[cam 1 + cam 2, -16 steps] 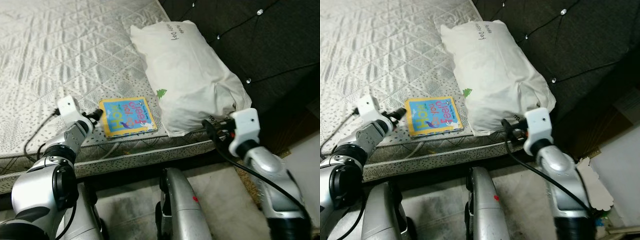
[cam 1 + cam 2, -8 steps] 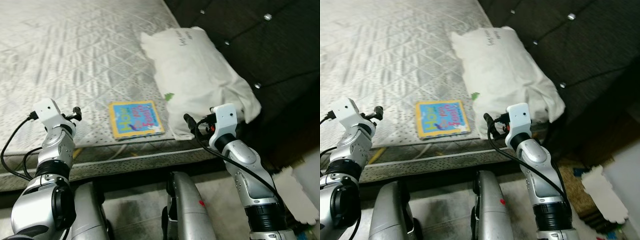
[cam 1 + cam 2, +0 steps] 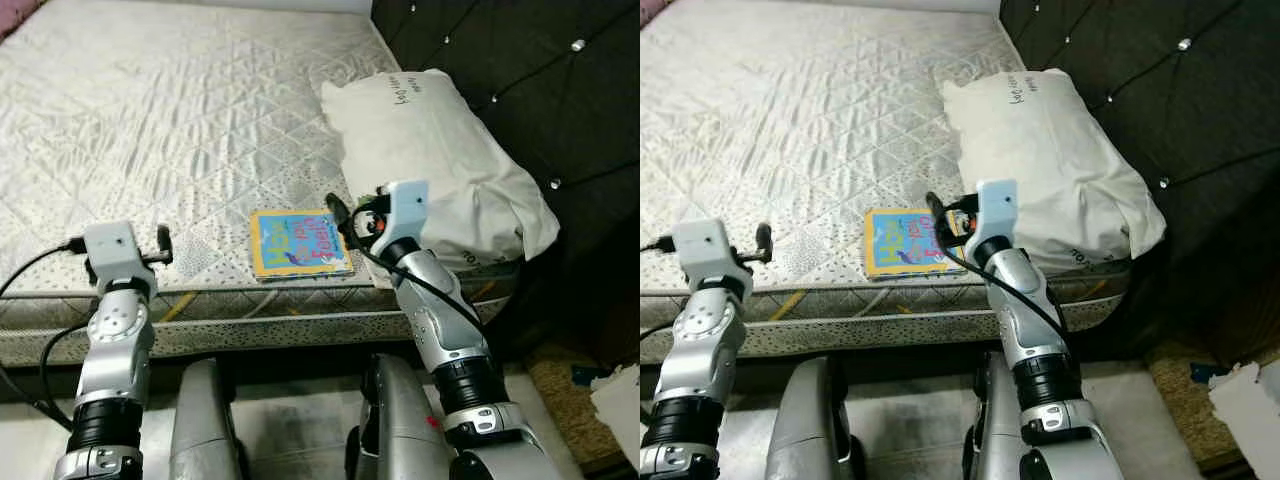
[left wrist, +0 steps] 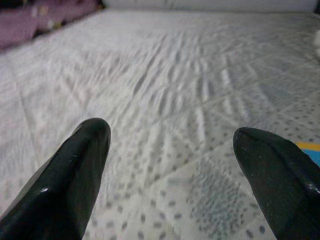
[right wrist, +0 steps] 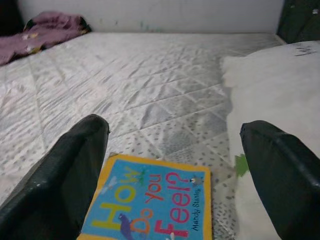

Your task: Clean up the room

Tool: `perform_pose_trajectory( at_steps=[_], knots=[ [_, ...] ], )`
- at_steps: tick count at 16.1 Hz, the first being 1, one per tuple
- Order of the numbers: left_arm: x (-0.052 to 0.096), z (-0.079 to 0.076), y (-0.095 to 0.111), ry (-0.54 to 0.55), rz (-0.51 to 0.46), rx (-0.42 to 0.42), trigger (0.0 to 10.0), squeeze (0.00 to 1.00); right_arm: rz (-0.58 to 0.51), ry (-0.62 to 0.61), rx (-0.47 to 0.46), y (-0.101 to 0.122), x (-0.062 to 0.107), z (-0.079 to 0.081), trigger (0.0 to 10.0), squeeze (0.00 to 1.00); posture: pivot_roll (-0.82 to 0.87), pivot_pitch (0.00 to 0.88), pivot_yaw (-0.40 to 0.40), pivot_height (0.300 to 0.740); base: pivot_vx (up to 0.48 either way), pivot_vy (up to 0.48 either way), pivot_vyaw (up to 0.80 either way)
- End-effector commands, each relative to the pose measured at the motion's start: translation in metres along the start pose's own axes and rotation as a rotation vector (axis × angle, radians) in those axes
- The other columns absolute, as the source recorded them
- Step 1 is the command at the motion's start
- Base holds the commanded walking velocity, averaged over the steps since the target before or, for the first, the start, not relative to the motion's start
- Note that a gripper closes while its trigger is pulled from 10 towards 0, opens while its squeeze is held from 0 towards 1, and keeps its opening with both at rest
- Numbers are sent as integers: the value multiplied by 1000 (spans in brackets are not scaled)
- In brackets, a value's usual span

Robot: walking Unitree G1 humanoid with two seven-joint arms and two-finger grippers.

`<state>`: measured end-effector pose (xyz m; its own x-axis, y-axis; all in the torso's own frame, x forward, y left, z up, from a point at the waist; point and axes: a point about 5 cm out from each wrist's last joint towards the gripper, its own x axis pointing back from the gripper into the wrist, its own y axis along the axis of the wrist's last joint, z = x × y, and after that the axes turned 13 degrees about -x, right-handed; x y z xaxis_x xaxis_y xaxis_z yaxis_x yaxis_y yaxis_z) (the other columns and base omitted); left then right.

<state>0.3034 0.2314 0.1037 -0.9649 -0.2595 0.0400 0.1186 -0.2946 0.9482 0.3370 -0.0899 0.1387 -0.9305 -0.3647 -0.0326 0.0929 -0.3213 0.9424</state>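
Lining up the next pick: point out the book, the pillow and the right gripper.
book [image 3: 298, 243]: left eye view, middle of its cover.
pillow [image 3: 440, 160]: left eye view, middle of its top.
right gripper [image 5: 175, 170]: right wrist view, midway between its fingertips.

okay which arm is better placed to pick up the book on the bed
Right. The right gripper hangs open at the book's near-pillow edge, with the cover between its fingers in the wrist view. The left gripper, also open, sits near the mattress edge, well apart from it.
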Motion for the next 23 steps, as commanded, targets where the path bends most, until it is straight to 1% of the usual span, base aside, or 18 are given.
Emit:
perform_pose_trajectory(
  at_steps=[1, 2, 3, 6, 9, 10, 11, 12, 13, 14, 15, 16, 18, 19, 20, 21, 22, 23],
  knots=[
    [0, -5, 10, -13, -31, -28, 10000, 0, -51, 2, -9, 9, -5, 1, 10000, 0, 21, 0, -23, 553, 0, 0, 0],
    [5, -5, 16, -11, -26, -36, 10000, 0, -70, 0, -11, 10, -9, 1, 10000, 0, 19, 0, -17, 563, 0, 0, 0],
    [6, -6, 18, -12, -30, -47, 10000, 0, -78, -1, -12, 11, -10, 1, 10000, 0, 18, 0, -16, 567, 0, 0, 0],
    [0, -9, 34, -11, -117, -67, 10000, 0, -116, -19, -19, 13, -13, -2, 10000, 0, 14, 0, -9, 606, 0, 0, 0],
    [-2, -10, 40, 9, -119, -83, 10000, 0, -153, -32, -11, 18, -17, -4, 10000, 0, 9, 0, -7, 639, 0, 0, 0],
    [-3, -10, 39, 8, -111, -88, 10000, 0, -163, -39, -6, 19, -18, -4, 10000, 0, 7, 0, -2, 649, 0, 0, 0],
    [-5, -12, 39, -52, -113, -85, 10000, 0, -179, -51, -1, 23, -20, -6, 10000, 0, 6, 0, 4, 663, 0, 0, 0],
    [-5, -12, 39, -77, -119, -94, 10000, 0, -186, -58, 0, 24, -20, -7, 10000, 0, 2, 0, 9, 673, 0, 0, 0],
    [-7, -11, 37, -109, -113, -72, 10000, 0, -198, -73, 8, 26, -20, -10, 10000, 0, -1, 0, 13, 687, 0, 0, 0],
    [-7, -9, 33, -108, -93, -57, 10000, 0, -202, -85, 11, 27, -20, -12, 10000, 0, -1, 0, 13, 697, 0, 0, 0],
    [-6, -13, 25, -145, -77, -56, 10000, 0, -207, -95, 19, 27, -20, -15, 10000, 0, -2, 0, 16, 711, 0, 0, 0],
    [-5, -13, 22, -148, -93, -108, 10000, 0, -212, -106, 27, 26, -18, -18, 10000, 0, -13, 0, 25, 726, 0, 0, 0],
    [-4, -16, 23, -158, -118, -127, 10000, 0, -220, -130, 35, 25, -15, -23, 10000, 0, -25, 0, 33, 740, 0, 0, 0],
    [-2, -18, 20, -154, -119, -91, 10000, 0, -227, -149, 41, 22, -10, -26, 10000, 0, -40, 0, 43, 740, 0, 0, 0],
    [-1, -20, 20, -159, -131, -81, 10000, 0, -228, -157, 46, 20, -8, -27, 10000, 0, -47, 0, 48, 740, 0, 0, 0],
    [2, -25, 18, -169, -125, -50, 10000, 0, -226, -168, 51, 17, -5, -29, 10000, 0, -53, 0, 50, 740, 0, 0, 0],
    [5, -31, 16, -185, -132, -41, 10000, 0, -222, -182, 58, 14, 0, -32, 10000, 0, -58, 0, 50, 740, 0, 0, 0],
    [9, -40, 12, -236, -153, -44, 10000, 0, -202, -198, 78, 6, 6, -37, 10000, 0, -57, 0, 41, 740, 0, 0, 0]
  ],
)
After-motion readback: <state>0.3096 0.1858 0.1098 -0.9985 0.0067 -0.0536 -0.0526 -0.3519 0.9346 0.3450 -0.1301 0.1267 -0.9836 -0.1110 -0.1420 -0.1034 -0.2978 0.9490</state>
